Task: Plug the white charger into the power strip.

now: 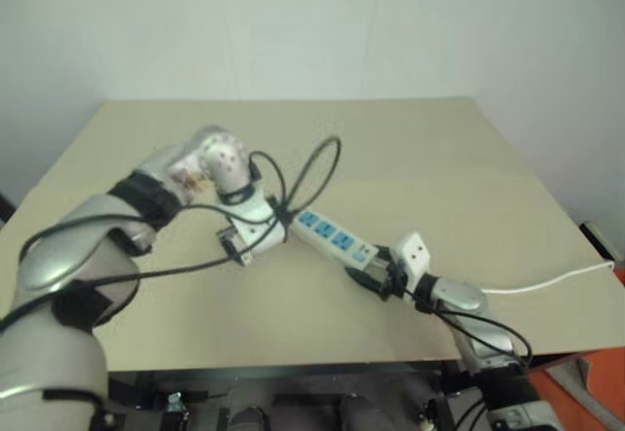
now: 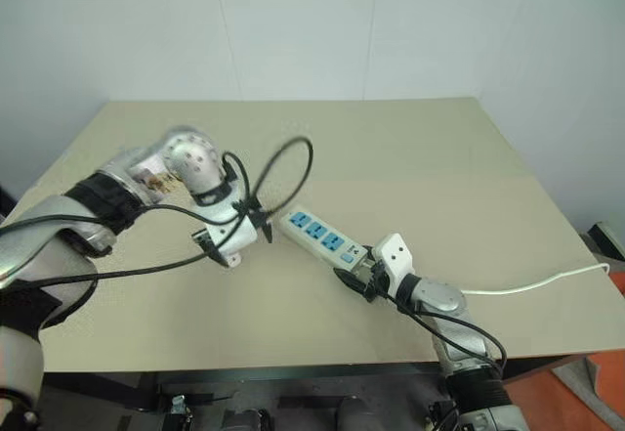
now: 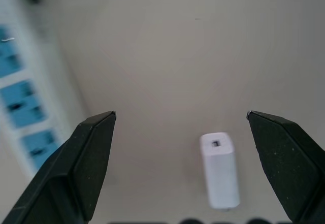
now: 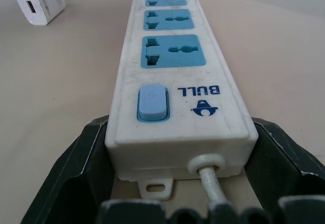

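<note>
White charger, a small plain rectangular plastic block with a tiny port in one end face, lies flat on the beige matte tabletop directly beneath the left gripper, closer to one fingertip than the other and touched by neither. That left gripper points straight down at the table with its two black fingers spread wide and nothing between them. Just beyond one of those fingers runs the power strip, a long flat white plastic bar with three blue socket panels, a light blue rocker switch and a blue logo near its cord end. The right gripper reaches in nearly level from that cord end, and its two black fingers sit against the strip's two long sides, clasping the bar at the switch end. A thin white cord leaves the strip between those fingers and trails away across the table behind the right wrist toward the table's edge. From the right gripper, the charger sits off to one side of the strip's far end, near it but apart.
</note>
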